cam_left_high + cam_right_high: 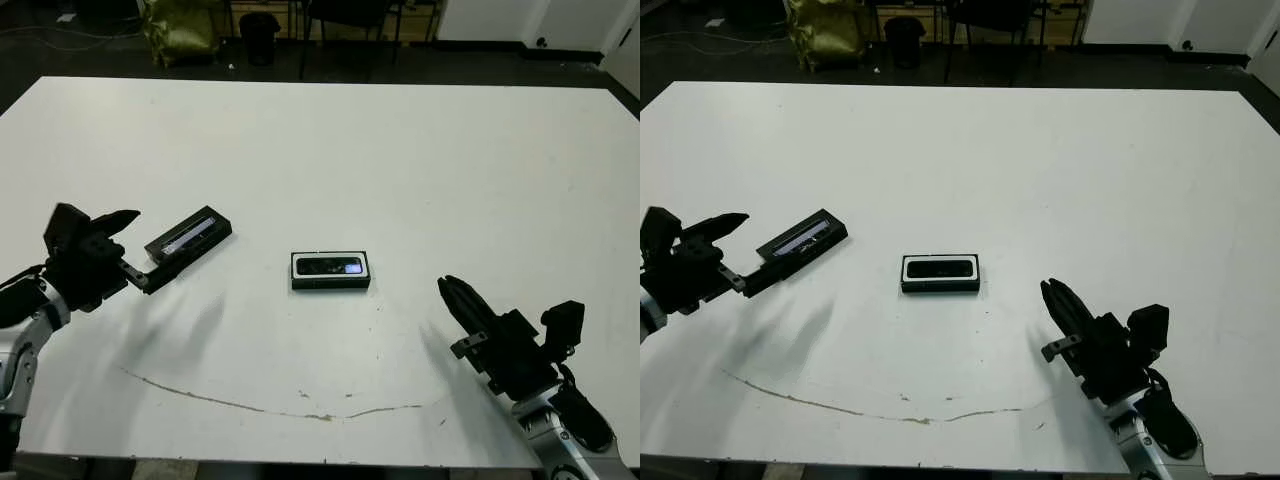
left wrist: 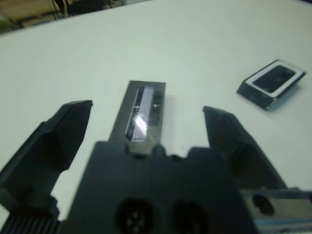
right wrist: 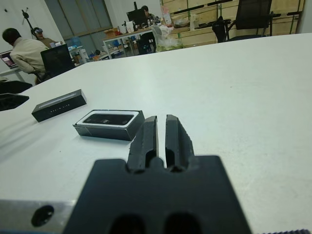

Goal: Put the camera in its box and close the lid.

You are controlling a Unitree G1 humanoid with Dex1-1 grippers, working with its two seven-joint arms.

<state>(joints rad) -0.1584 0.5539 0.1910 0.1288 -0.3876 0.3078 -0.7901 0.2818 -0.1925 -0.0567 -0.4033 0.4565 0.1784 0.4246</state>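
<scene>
The box (image 1: pixel 330 284), a shallow black tray with a white lining, lies at the table's middle. The camera (image 1: pixel 330 266), a slim glossy black bar, lies inside it. The lid (image 1: pixel 190 235), a deep black cover with a pale stripe, rests on the table to the left, angled. My left gripper (image 1: pixel 142 250) is open, and its fingers (image 2: pixel 63 131) straddle the lid's near end without touching it. My right gripper (image 1: pixel 447 286) is shut and empty, low over the table right of the box. The right wrist view shows the box (image 3: pixel 109 124) and lid (image 3: pixel 58 105) beyond those shut fingers.
A thin brown streak (image 1: pixel 300 410) runs across the table near its front edge. Beyond the far edge stand a yellow-green bag (image 1: pixel 180 30) and chair legs. A person (image 3: pixel 27 51) sits at a desk in the room behind.
</scene>
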